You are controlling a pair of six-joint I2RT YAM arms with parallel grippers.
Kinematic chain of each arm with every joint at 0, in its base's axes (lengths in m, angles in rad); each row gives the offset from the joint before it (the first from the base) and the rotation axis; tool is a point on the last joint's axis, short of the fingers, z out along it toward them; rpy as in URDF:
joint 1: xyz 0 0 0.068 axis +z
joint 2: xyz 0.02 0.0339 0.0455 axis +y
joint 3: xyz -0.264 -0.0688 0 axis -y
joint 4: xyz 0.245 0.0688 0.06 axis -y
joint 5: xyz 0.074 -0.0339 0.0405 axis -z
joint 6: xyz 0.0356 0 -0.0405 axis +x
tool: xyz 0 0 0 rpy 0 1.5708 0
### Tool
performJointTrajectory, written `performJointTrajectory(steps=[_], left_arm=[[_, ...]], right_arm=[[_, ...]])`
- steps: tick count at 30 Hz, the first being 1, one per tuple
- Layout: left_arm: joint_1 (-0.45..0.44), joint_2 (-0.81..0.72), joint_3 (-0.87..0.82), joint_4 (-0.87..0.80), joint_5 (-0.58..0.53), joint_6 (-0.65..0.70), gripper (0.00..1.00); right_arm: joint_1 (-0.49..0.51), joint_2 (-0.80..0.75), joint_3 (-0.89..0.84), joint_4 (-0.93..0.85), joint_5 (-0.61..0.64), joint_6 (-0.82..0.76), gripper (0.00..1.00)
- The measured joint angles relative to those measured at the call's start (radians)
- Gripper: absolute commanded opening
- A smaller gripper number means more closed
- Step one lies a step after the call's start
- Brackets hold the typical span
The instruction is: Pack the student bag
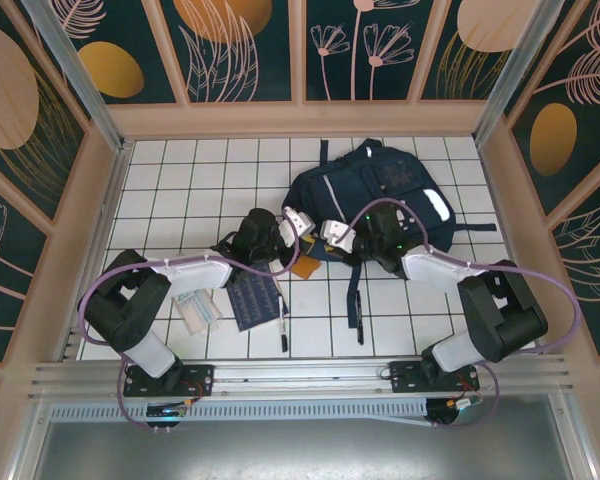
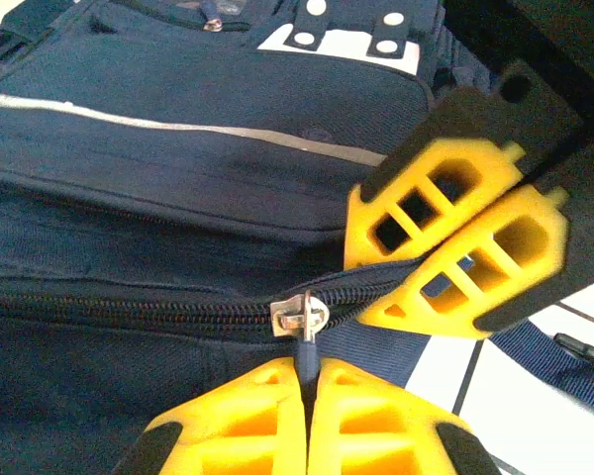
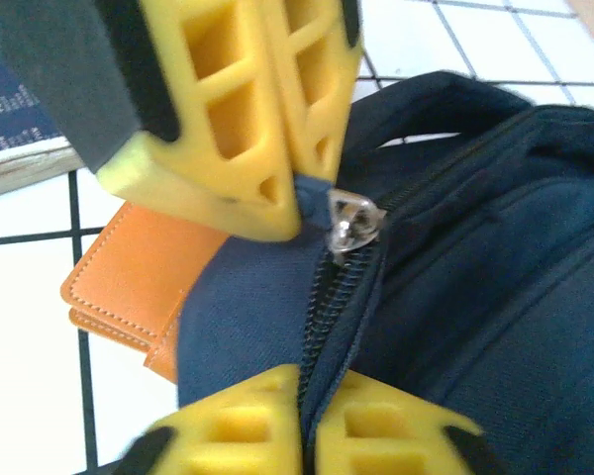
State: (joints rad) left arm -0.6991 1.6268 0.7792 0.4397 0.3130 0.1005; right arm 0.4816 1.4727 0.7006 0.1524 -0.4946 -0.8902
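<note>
The student bag (image 1: 390, 190), navy with white stripes, lies at the back right of the tiled table. Both grippers meet at its near left corner. My left gripper (image 1: 305, 225) (image 2: 307, 368) is shut on the dark zipper pull (image 2: 306, 354), just below the metal slider (image 2: 299, 315) (image 3: 351, 223). My right gripper (image 1: 330, 237) (image 3: 307, 381) is shut on the bag's zipper edge (image 3: 329, 317), a little way along from the slider. In the left wrist view the right gripper's fingers (image 2: 426, 208) pinch the zipper line on the right. The zipper teeth look closed left of the slider.
An orange wallet (image 3: 129, 287) (image 1: 306, 266) lies half under the bag's corner. In front of it lie a dark blue notebook (image 1: 255, 298), two pens (image 1: 283, 322) (image 1: 359, 315) and a white packet (image 1: 197, 308). Wooden walls ring the table.
</note>
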Motion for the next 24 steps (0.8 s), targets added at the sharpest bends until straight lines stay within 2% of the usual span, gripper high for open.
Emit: performJointTrajectory(steps=[4,8,10,12,13,16,17,21,24], left_arm=[[0.051,-0.010,0.000,-0.012,-0.007,-0.001,0.00],[0.151,-0.020,0.000,-0.021,-0.029,-0.003,0.00],[0.172,-0.022,0.003,-0.021,-0.026,-0.002,0.00],[0.177,-0.022,0.005,-0.025,-0.015,-0.004,0.00],[0.176,-0.022,0.005,-0.031,-0.014,-0.005,0.00],[0.148,-0.022,0.011,-0.071,-0.035,0.001,0.00],[0.126,-0.022,0.018,-0.087,-0.039,0.003,0.00],[0.061,-0.022,0.035,-0.088,0.003,-0.028,0.00],[0.042,-0.023,0.035,-0.085,0.037,-0.060,0.00]], right_arm=[[-0.018,-0.031,0.021,-0.080,0.006,-0.056,0.00],[-0.071,-0.131,0.018,-0.182,-0.008,-0.142,0.00],[-0.082,-0.177,0.004,-0.203,-0.015,-0.179,0.11],[-0.083,-0.200,-0.013,-0.222,-0.016,-0.186,0.30],[-0.083,-0.203,-0.019,-0.227,-0.014,-0.177,0.34],[-0.083,-0.206,-0.041,-0.197,-0.031,-0.090,0.58],[-0.074,-0.214,-0.055,-0.158,-0.039,-0.037,0.62],[-0.004,-0.226,-0.067,-0.023,-0.056,0.090,0.64],[0.040,-0.171,-0.030,0.033,-0.053,0.136,0.64]])
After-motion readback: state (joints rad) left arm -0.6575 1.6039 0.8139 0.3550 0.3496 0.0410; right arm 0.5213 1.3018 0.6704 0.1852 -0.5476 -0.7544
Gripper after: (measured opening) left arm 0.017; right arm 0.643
